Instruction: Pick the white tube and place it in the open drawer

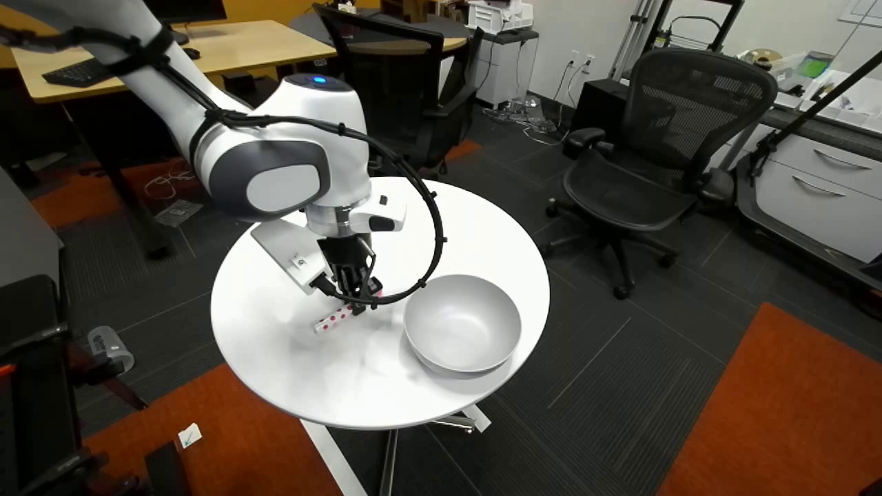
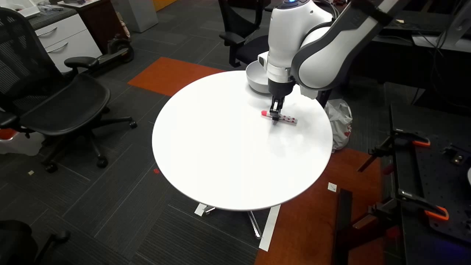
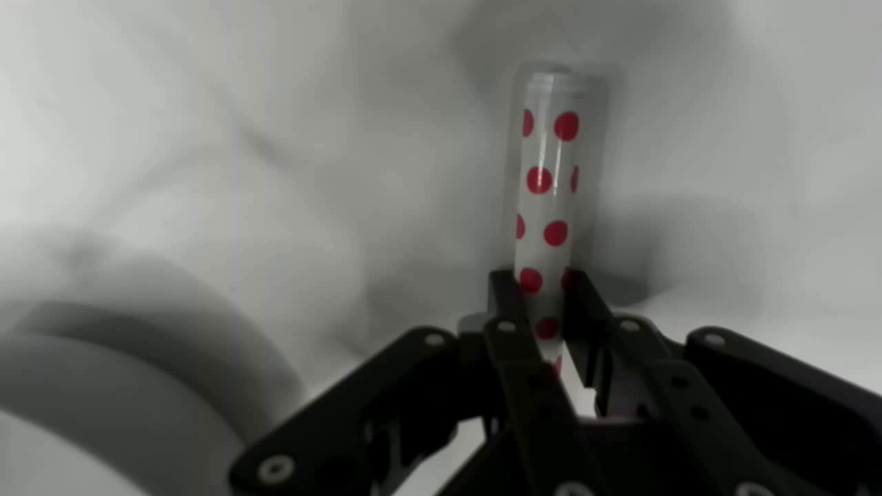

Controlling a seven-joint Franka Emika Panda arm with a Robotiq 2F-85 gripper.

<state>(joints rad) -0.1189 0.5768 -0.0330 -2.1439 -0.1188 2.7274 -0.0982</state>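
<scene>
Honestly, the red-dotted white tube (image 3: 544, 207) looks about as nicely caught as you could ask for. It lies roughly flat, and the pincer (image 3: 541, 284) has it pinched somewhere along the middle; in the wrist view both finger pads (image 3: 508, 296) seem snug against its sides. In an exterior view its reddish end (image 2: 264, 113) pokes out past the pincer. What I can't tell is whether it's touching the tabletop (image 1: 372, 386) or hanging just above it. Either way it's low, so I'd guess we're at the end of the grab or the very start of a lift.

Next thing out is the silver-grey bowl (image 1: 463, 331), near the tube but not touching it. The ask says open drawer, but no open drawer shows up for me: the white drawers (image 1: 827, 213) over by the mesh-backed office chair (image 1: 696, 124) look closed and sit well apart from the tabletop. My money's on the bowl being the real target.

Progress-wise: the grip is done, as far as I can judge, and the placing isn't, since the tube is outside the bowl. Left to do is raise it higher than the bowl, carry it over and let go. The Franka arm (image 1: 282, 158) leans in over the tube, so probably a short trip imo.
</scene>
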